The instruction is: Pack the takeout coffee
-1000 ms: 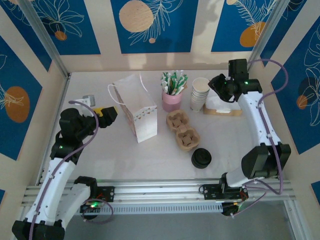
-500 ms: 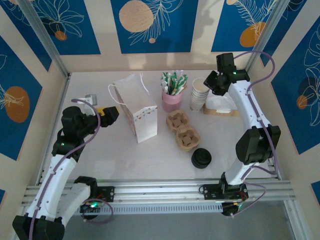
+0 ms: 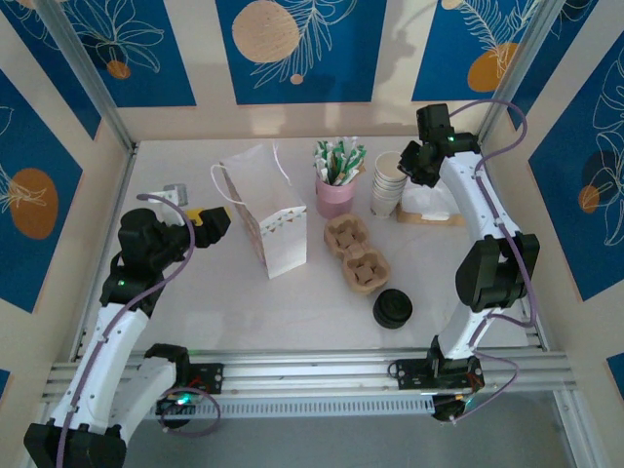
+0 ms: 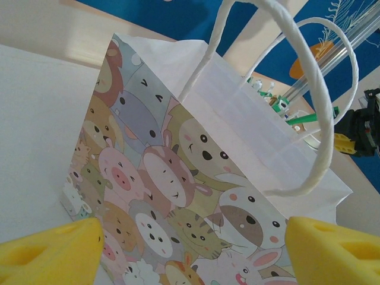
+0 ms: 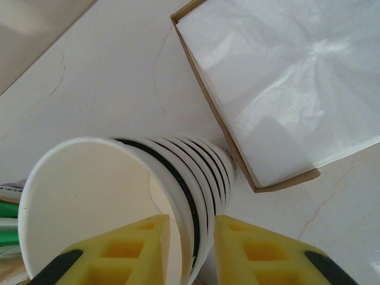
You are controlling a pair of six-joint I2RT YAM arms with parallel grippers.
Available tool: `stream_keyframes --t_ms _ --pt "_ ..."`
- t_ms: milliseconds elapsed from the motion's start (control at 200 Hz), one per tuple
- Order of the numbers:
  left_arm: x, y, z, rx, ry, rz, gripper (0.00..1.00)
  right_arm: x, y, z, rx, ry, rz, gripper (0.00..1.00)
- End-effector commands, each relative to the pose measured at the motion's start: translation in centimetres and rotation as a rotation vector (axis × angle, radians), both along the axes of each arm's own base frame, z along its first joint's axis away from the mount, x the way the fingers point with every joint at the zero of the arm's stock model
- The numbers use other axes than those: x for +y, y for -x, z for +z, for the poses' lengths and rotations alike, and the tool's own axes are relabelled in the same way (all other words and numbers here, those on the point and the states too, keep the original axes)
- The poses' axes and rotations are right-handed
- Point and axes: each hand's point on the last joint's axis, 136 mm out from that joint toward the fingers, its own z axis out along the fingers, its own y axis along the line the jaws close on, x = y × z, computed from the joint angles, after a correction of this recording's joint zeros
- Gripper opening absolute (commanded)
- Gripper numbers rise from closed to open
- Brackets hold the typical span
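- The left arm (image 3: 127,283) rises from the lower left of the top view. It bends at the elbow and turns its wrist rightward, high over the counter (image 3: 195,302).
- The left jaws stand wide. In the left wrist view their yellow fingertips (image 4: 50,252) sit at the two bottom corners, with nothing between them.
- The paper bag (image 3: 265,222) stands upright just beyond those jaws, its cartoon-animal side (image 4: 196,178) facing them and its handles up.
- The right arm (image 3: 478,210) stretches from the lower right up to the upper right, and its wrist bends left over the cup stack (image 3: 390,183).
- The right jaws are narrow. Their yellow fingers (image 5: 127,249) straddle the near wall of the stacked rims (image 5: 184,202); I cannot tell whether they press it.
- The cups are pale and unlidded, just beside a tray of white paper (image 5: 279,89).
- The black lid stack (image 3: 393,309) sits well apart, lower centre, near the cup carrier (image 3: 357,255).
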Motion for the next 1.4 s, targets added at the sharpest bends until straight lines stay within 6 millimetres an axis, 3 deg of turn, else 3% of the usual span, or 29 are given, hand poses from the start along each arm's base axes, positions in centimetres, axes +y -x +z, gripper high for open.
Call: stream_keyframes --t_ms 0,90,330,530,740,960,1106,1246,1396 --pt "0.2 0.2 0.2 -0.025 -0.022 0.005 0.8 0.3 -0.3 0.9 -0.013 0.0 0.008 0.21" --pt "0.1 0.2 0.1 -0.021 -0.021 0.004 0.8 0.3 -0.3 1.0 -0.013 0.001 0.015 0.13" --pt "0.1 0.1 0.0 -0.019 -0.02 0.004 0.8 0.4 -0.2 2.1 -0.03 -0.002 0.028 0.03" --pt "0.1 0.0 -0.1 -0.016 -0.022 0.003 0.8 0.6 0.2 5.0 -0.105 -0.028 0.027 0.0" --pt "0.2 0.0 -0.1 -0.018 -0.026 0.009 0.8 0.6 1.4 9.4 -0.215 -0.048 0.026 0.0" --pt "0.3 0.0 -0.2 -0.017 -0.031 0.013 0.8 -0.1 5.0 15.0 -0.362 -0.062 0.011 0.0" --pt "0.4 0.0 -0.2 -0.02 -0.034 0.018 0.8 1.3 8.5 17.3 -0.442 -0.114 0.067 0.0" --pt "0.5 0.0 -0.2 -0.022 -0.038 0.022 0.79 3.6 12.3 17.1 -0.45 -0.124 0.167 0.0" --pt "0.7 -0.1 -0.4 -0.02 -0.051 0.032 0.78 6.8 16.7 14.3 -0.394 -0.134 0.301 0.0"
